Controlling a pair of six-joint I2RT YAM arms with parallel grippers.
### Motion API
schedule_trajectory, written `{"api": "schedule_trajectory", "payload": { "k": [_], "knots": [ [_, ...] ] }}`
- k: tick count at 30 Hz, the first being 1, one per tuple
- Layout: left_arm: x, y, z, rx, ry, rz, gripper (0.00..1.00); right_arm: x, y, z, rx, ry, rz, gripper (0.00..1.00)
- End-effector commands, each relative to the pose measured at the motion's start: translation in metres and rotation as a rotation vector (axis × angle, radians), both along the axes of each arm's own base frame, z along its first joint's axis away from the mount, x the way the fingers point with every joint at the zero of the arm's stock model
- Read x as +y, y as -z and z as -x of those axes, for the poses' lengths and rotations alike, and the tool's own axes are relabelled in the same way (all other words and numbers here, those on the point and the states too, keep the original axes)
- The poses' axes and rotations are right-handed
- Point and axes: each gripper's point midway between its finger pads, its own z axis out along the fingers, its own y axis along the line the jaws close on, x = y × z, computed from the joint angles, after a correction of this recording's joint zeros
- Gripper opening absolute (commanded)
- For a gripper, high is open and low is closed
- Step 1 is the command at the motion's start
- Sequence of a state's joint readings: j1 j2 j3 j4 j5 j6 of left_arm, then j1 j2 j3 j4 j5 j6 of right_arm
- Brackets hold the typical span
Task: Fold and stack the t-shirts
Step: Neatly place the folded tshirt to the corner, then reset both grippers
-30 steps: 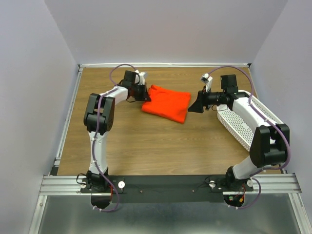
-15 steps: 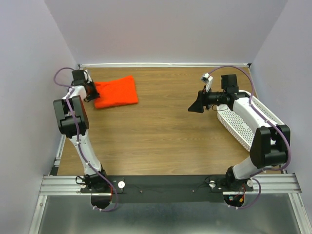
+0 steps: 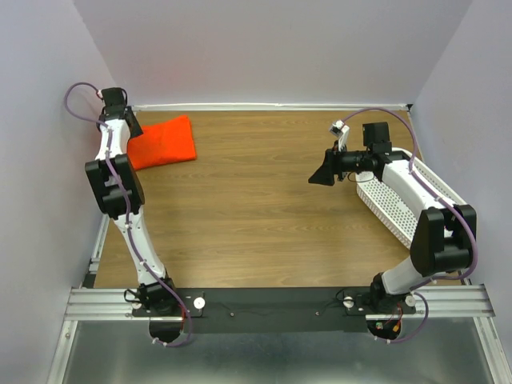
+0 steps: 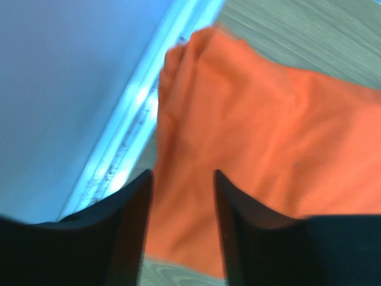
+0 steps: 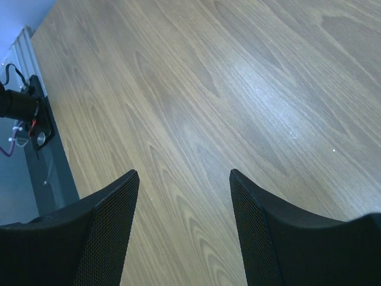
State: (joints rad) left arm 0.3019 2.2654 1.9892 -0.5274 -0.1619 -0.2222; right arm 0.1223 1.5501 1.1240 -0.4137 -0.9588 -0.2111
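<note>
The folded orange t-shirt (image 3: pixel 164 142) is seen lying flat at the far left corner of the table (image 3: pixel 264 232), its left edge just beside the metal rail (image 4: pixel 122 149) that borders the wood. The left gripper (image 3: pixel 131 129) is held over that edge with its jaws parted, cloth showing in the gap between them; whether the fingers (image 4: pixel 128 226) touch the fabric cannot be told, as the wrist view is blurred. The right gripper (image 3: pixel 322 172) is held spread over bare wood near the white basket (image 3: pixel 400 210), well apart from the shirt, with nothing between its jaws. The main risk is judged to lie in the withdrawal of the left arm: a fingertip could be caught in the top layer, so that the fold would be pulled open or the bundle dragged onto the rail. Because the arm is stretched close to the left wall (image 3: pixel 48 120), a careless retreat could also bring it against that wall.
</note>
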Motion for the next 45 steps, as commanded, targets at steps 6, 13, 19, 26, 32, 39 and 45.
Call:
{"api": "schedule_trajectory", "payload": {
  "k": [6,13,19,26,32,39,45],
  "knots": [
    [0.029,-0.056,0.019,-0.056,-0.122,-0.135,0.71,-0.001,0.001,0.007,0.014,-0.019,-0.010,0.70],
    [-0.005,-0.073,0.000,-0.198,0.078,-0.055,0.00,0.000,-0.002,0.010,0.010,-0.027,-0.018,0.70],
    [0.008,-0.044,-0.006,-0.165,0.021,-0.070,0.00,0.001,-0.003,0.011,0.015,-0.035,-0.028,0.70],
    [0.002,-0.034,-0.023,-0.196,0.044,-0.043,0.00,0.000,0.000,0.010,0.010,-0.035,-0.020,0.70],
    [-0.046,-0.149,-0.001,-0.507,0.187,-0.143,0.00,-0.024,0.011,-0.009,-0.103,0.064,0.160,0.71],
    [-0.136,-0.279,0.125,-0.956,0.408,-0.060,0.74,-0.066,-0.015,-0.031,-0.299,0.289,0.339,0.85],
    [-0.190,-0.281,0.199,-1.022,0.604,0.010,0.96,-0.110,-0.073,-0.048,-0.487,0.631,0.381,1.00]
  ]
}}
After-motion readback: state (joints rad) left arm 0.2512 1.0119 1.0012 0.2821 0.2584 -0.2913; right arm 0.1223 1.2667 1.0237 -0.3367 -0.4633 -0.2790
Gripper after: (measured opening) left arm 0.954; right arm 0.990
